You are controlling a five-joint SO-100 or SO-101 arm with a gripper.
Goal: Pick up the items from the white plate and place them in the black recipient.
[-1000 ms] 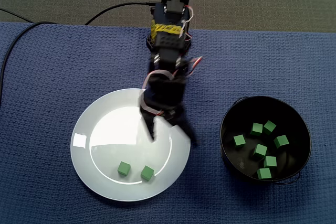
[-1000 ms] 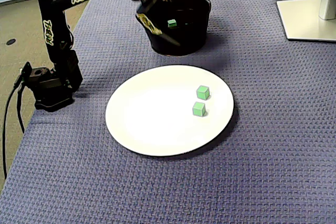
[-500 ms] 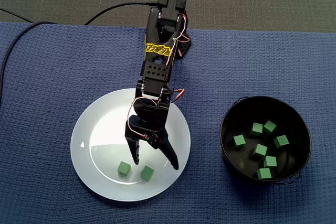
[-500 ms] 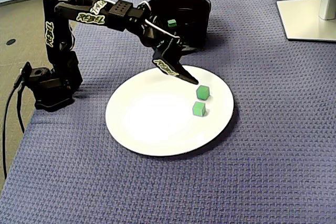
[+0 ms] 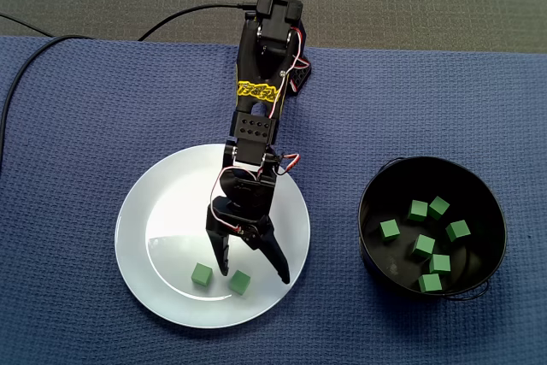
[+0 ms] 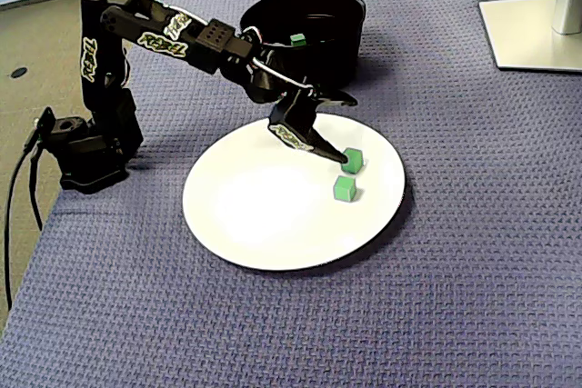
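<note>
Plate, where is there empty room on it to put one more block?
Seen from above, the plate's upper left, from rim to arm, is bare. So is the cloth between plate and bowl. Crowded: the plate's lower edge, where the open claw meets two green blocks.
</note>
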